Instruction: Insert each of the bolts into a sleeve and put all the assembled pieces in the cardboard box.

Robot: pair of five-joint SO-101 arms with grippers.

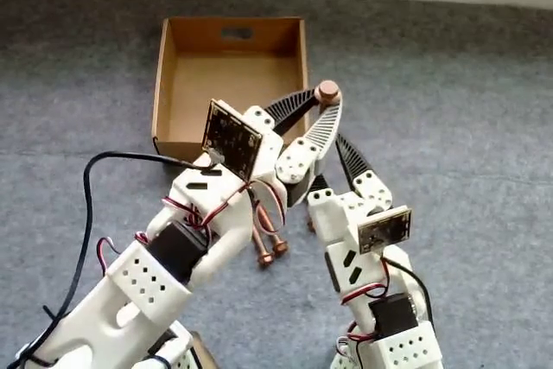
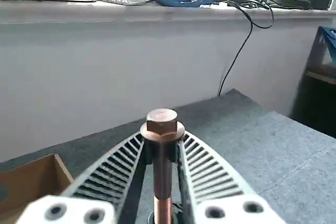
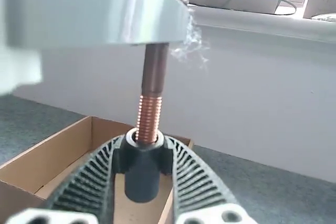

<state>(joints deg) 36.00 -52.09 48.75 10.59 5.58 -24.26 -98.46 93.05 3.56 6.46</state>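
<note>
Right wrist view: sleeve (image 3: 140, 179) clamped upright in right gripper (image 3: 143, 150), straight beneath vertical bolt (image 3: 152, 98) pinched under its head by left gripper (image 2: 163, 148), threaded tip inside sleeve's mouth, both aloft near cardboard box (image 3: 52, 161)

L pincer (image 2: 163, 139) clamped, R pincer (image 3: 142, 153) clamped beneath

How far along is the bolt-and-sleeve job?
Done: nothing; the box shows a bare floor where visible. In hand: the left pincer holds a bolt, with its threaded tip in the mouth of the sleeve held by the right pincer. Left: seat it, box it, then do the loose bolts on the table.
</note>
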